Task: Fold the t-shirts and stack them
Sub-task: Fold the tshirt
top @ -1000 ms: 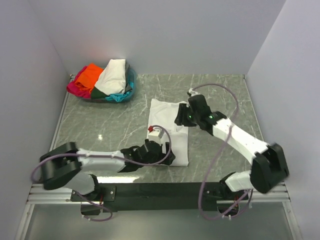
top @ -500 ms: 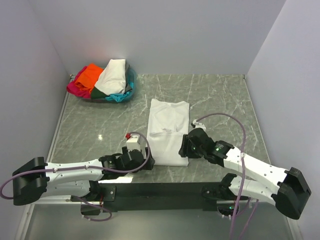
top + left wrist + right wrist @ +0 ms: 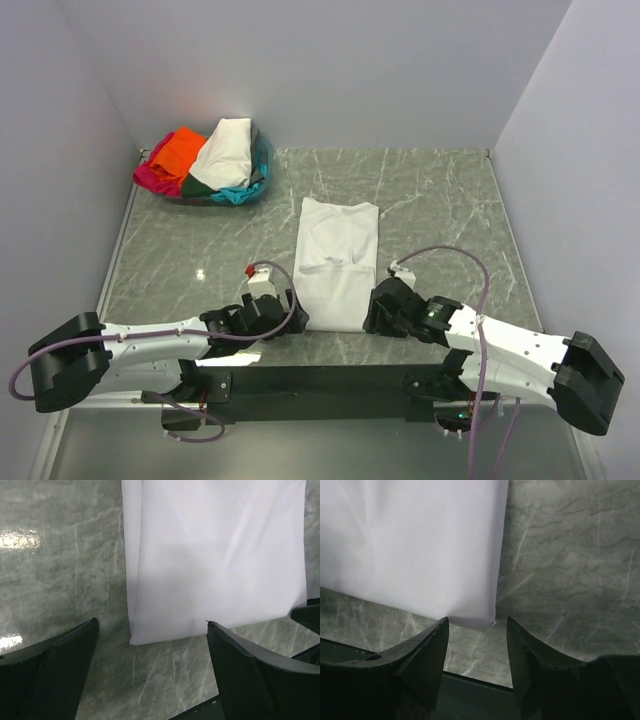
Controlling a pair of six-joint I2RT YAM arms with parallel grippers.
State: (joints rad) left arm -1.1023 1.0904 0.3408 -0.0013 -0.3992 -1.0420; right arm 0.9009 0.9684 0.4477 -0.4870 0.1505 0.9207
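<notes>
We see the plain white t-shirt [image 3: 338, 265] lying flat on the grey-green marbled surface [image 3: 440, 200], near the middle of the top view. It is folded lengthwise into a long narrow strip, with its collar end toward the top of the frame and its hem toward the bottom. A soft crease crosses it about halfway down.

Both arms are stretched low along the bottom of the frame and meet the strip at its hem. The left claw [image 3: 290, 320] sits at the lower left corner of the shirt. In the left wrist view its two dark fingers [image 3: 60, 670] are spread wide, and the hem's corner lies in the gap between them. The right claw [image 3: 372, 312] sits at the lower right corner. In the right wrist view its fingers [image 3: 427, 652] are also apart, a narrower gap, with the folded corner lying just at their tips. We cannot tell whether either claw touches the cloth.

In the upper left of the top view the other shirts lie heaped together, well apart from the white one: a cream-white shirt [image 3: 228, 148] on top, an orange shirt [image 3: 180, 150] beside it, a magenta-pink shirt [image 3: 152, 178] at the left edge, a dark green shirt [image 3: 197, 186] and a teal shirt [image 3: 235, 194] at the bottom.
</notes>
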